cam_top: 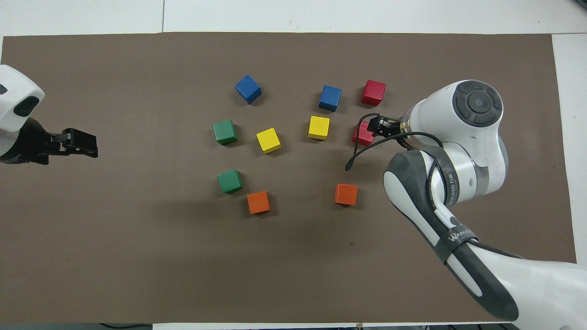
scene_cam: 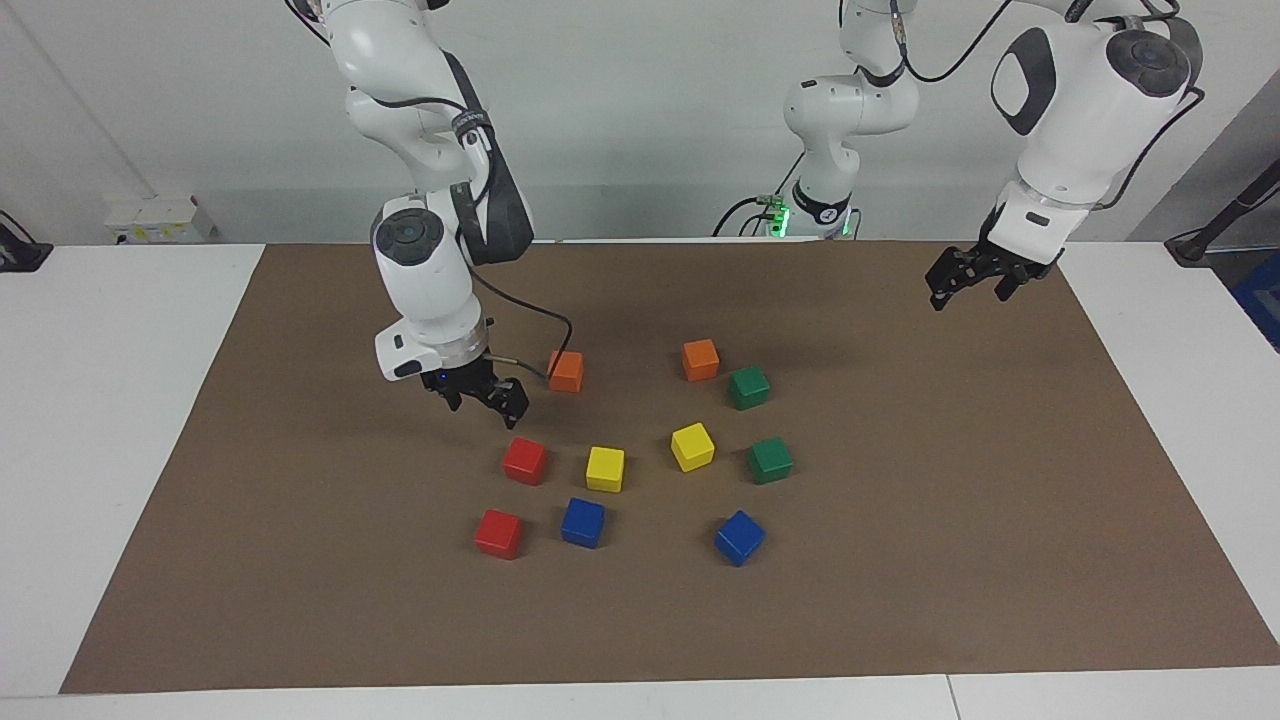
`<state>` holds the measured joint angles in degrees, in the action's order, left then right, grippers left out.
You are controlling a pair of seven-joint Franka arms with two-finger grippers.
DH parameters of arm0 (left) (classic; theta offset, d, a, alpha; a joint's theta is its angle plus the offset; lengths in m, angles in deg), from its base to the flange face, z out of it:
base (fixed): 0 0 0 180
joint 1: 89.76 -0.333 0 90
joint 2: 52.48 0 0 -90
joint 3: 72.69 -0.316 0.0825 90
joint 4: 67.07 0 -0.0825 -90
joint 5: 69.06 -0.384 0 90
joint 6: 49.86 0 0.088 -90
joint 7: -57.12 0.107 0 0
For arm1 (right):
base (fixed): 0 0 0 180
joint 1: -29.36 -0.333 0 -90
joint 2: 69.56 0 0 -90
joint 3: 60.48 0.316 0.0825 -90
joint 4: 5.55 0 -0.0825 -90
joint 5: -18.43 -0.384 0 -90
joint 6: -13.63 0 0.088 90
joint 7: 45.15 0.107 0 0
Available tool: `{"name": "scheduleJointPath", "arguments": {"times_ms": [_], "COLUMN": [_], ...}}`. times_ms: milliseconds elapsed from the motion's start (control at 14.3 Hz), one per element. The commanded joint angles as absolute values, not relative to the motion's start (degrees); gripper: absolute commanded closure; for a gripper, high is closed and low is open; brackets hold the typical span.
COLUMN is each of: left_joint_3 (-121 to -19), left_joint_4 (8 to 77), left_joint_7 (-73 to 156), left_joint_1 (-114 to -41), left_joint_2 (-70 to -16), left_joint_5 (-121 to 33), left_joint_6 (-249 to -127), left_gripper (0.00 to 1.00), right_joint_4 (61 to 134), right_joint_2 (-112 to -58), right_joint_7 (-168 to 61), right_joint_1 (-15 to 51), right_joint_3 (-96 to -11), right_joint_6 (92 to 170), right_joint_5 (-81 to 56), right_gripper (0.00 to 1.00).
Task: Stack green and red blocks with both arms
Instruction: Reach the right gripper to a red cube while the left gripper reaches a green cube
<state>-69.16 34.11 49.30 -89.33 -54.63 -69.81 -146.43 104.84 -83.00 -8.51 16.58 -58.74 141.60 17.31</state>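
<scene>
Right pincer [scene_cam: 487,397] hangs above the nearer red block [scene_cam: 525,461], apart from it; fingers spread. Other red block [scene_cam: 499,533] lies farther out. Left pincer [scene_cam: 975,277] waits, spread, over the desk's [scene_cam: 1000,520] left-arm end.

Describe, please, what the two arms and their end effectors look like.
Both arms are glossy white with rounded shells, dark grey joint sections and round grey joint caps. Thin black cables run along them. The right arm carries grey lettering on a dark band. The left end effector and right end effector are small, black and two-fingered.
</scene>
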Motion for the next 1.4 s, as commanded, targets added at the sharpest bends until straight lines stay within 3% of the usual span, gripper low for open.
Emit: {"name": "scheduleJointPath", "arguments": {"times_ms": [0, 349, 629, 978, 1328], "left_joint_3": [-69.0, -68.6, -68.3, -68.3, -68.4], "left_joint_4": [34.7, 35.0, 41.4, 42.1, 47.3], "left_joint_7": [50.2, 47.6, 39.7, 26.9, 20.4], "left_joint_1": [-89.9, -88.2, -82.3, -72.7, -69.3], "left_joint_2": [-55.7, -57.3, -56.9, -46.8, -44.0], "left_joint_5": [-68.8, -68.8, -68.4, -67.9, -67.9], "left_joint_6": [-145.7, -145.8, -156.5, -168.1, -173.6], "left_gripper": [0.00, 0.00, 0.00, 0.00, 0.00], "right_joint_4": [102.9, 96.9, 92.7, 92.6, 92.8], "right_joint_2": [-85.7, -91.4, -94.9, -96.8, -97.8], "right_joint_7": [-6.8, -3.6, -3.3, -2.1, -1.1], "right_joint_1": [15.4, 14.3, 13.8, 13.6, 13.5], "right_joint_3": [-58.9, -58.9, -58.9, -58.9, -58.9], "right_joint_6": [143.4, 143.3, 143.1, 143.6, 144.2], "right_joint_5": [17.8, 18.3, 19.8, 20.8, 21.4], "right_gripper": [0.00, 0.00, 0.00, 0.00, 0.00]}}
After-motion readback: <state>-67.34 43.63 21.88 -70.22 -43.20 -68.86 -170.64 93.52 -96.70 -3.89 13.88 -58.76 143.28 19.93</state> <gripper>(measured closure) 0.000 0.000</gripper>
